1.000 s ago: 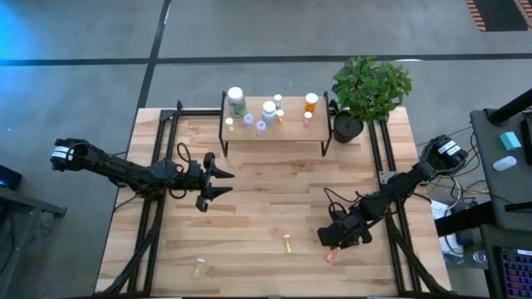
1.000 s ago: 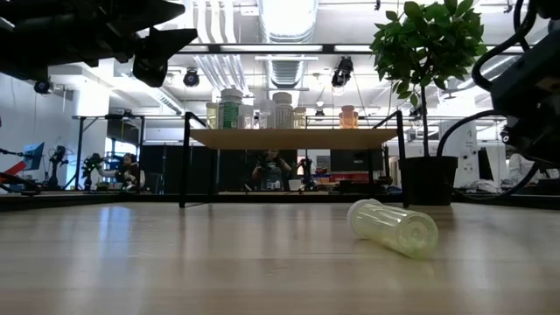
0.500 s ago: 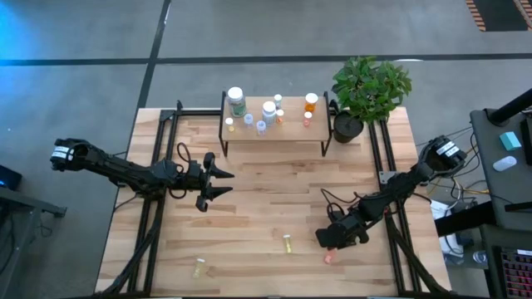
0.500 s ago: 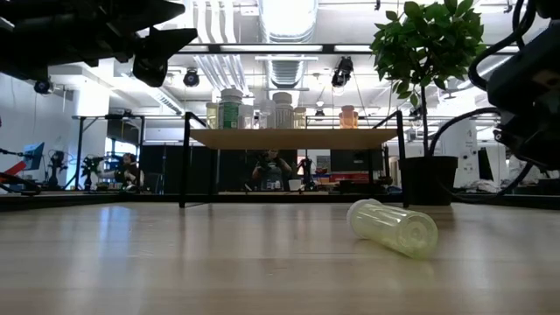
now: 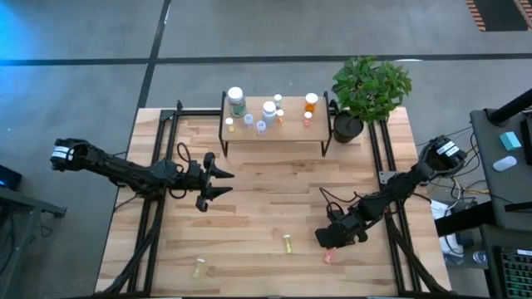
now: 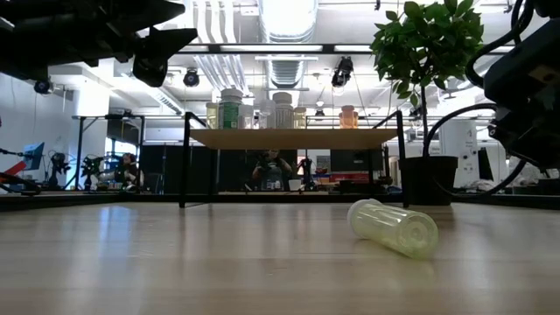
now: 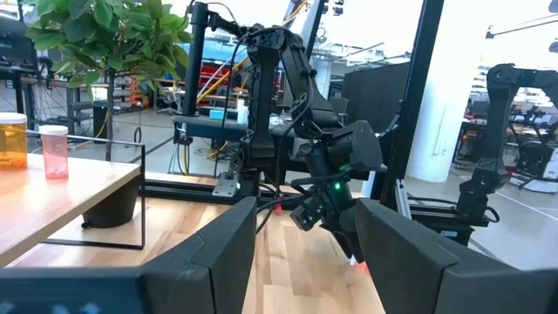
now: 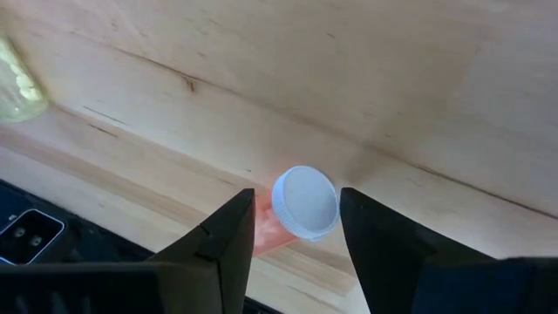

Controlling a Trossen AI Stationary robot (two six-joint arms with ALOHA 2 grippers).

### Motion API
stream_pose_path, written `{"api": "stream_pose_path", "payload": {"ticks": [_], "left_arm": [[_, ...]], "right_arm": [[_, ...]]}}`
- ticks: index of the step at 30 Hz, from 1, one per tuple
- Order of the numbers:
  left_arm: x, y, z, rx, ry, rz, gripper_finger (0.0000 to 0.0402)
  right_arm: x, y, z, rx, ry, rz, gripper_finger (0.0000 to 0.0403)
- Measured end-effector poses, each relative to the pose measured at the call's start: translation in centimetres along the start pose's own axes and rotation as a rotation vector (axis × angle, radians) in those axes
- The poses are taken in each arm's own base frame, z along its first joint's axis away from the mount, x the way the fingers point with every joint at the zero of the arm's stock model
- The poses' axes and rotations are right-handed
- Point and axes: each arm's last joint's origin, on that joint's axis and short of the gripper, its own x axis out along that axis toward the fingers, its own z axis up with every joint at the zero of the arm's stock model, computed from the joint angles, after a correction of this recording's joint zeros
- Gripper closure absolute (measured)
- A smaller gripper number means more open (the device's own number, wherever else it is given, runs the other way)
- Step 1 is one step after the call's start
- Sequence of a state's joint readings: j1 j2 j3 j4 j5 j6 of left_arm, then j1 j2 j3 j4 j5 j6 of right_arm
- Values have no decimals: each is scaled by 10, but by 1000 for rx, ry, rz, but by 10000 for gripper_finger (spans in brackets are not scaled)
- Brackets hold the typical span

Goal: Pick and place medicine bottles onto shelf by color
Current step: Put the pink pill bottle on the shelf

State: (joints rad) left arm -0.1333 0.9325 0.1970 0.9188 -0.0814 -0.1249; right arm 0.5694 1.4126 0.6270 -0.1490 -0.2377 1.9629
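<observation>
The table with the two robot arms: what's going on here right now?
The robot is sorting medicine bottles onto the shelf, where several already stand. The right gripper is low over the table near its front edge, its fingers on either side of a pink-orange bottle with a white cap that lies on the wood; a firm grip isn't clear. The left gripper hangs open and empty over the table's left middle. Two yellow bottles also lie on the table.

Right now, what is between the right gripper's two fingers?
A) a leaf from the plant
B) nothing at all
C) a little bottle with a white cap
C: in the right wrist view, a small orange bottle with a round white cap sits between the right gripper fingers.
</observation>
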Motion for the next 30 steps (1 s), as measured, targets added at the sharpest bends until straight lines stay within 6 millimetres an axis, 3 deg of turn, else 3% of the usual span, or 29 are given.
{"api": "stream_pose_path", "payload": {"ticks": [30], "left_arm": [[0, 0, 0, 0, 0, 0, 219]], "right_arm": [[-1, 3, 1, -21, -5, 28, 244]]}}
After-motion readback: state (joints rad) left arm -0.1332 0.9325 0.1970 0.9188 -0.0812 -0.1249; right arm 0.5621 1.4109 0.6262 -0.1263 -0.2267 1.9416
